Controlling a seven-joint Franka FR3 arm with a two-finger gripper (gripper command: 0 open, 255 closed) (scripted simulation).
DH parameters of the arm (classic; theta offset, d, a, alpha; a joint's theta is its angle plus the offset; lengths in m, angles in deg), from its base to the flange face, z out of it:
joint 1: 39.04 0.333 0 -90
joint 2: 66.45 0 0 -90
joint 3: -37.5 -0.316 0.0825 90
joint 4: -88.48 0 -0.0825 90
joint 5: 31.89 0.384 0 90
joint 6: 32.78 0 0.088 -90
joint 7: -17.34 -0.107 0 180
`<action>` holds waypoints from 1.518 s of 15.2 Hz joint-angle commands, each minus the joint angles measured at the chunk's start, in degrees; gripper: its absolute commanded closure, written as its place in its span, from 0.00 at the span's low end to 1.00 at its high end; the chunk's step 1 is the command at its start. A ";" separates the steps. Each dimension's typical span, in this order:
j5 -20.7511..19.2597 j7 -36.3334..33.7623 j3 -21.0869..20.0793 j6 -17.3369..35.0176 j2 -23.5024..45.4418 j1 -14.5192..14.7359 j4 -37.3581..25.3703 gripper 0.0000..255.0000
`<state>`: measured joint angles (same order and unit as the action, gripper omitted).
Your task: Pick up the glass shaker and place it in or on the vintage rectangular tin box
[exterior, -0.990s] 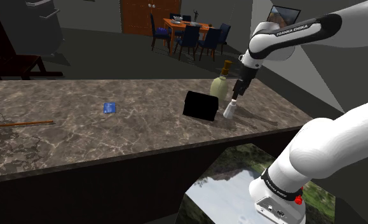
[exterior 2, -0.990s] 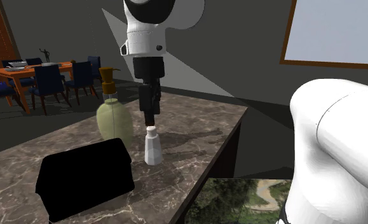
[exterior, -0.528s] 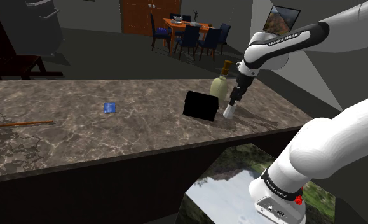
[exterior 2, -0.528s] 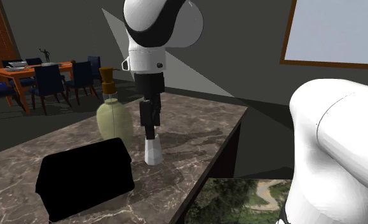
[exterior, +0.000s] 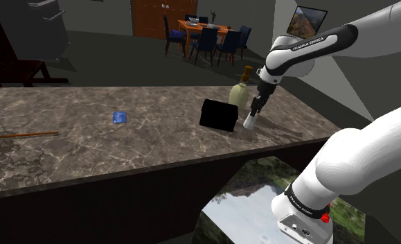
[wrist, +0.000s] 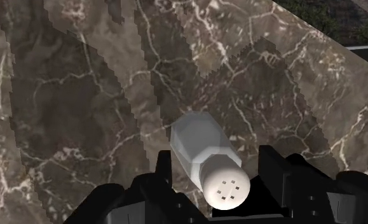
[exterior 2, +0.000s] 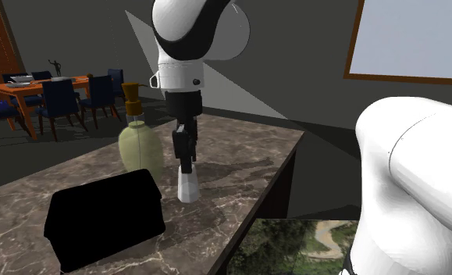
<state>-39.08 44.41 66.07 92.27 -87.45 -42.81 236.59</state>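
While the white shaker (wrist: 204,153) is standing on the counter (exterior: 157,132), the gripper (wrist: 217,170) is straddling its cap, fingers apart, not gripping yet; grasp, lift & move to black box (exterior: 217,115) are pending.

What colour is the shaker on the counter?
The shaker is plain white, cap included; the wrist view shows it best.

A white faceted shaker (exterior: 249,122), a black rectangular box (exterior: 217,115) and a pale pump bottle (exterior: 239,95) stand close together on the brown marble worktop (exterior: 157,142).
The shaker stands just to the shoulder view's right of the box, the bottle behind them; the black two-finger tool (exterior 2: 186,167) straddles the shaker's cap from above. Well apart to that view's left lie a small blue flat item (exterior: 120,117) and, farther, a thin brown stick (exterior: 25,134).
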 commanded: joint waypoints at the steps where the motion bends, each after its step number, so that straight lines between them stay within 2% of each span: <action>1: 0.00 0.00 0.00 0.00 0.00 0.00 0.00 1.00; 9: 0.00 0.00 0.00 0.01 0.00 0.00 0.01 1.00; 23: -0.61 -1.78 -2.54 -12.28 -5.72 -0.56 -6.78 1.00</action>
<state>-39.74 42.82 63.76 80.75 -92.90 -43.41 230.29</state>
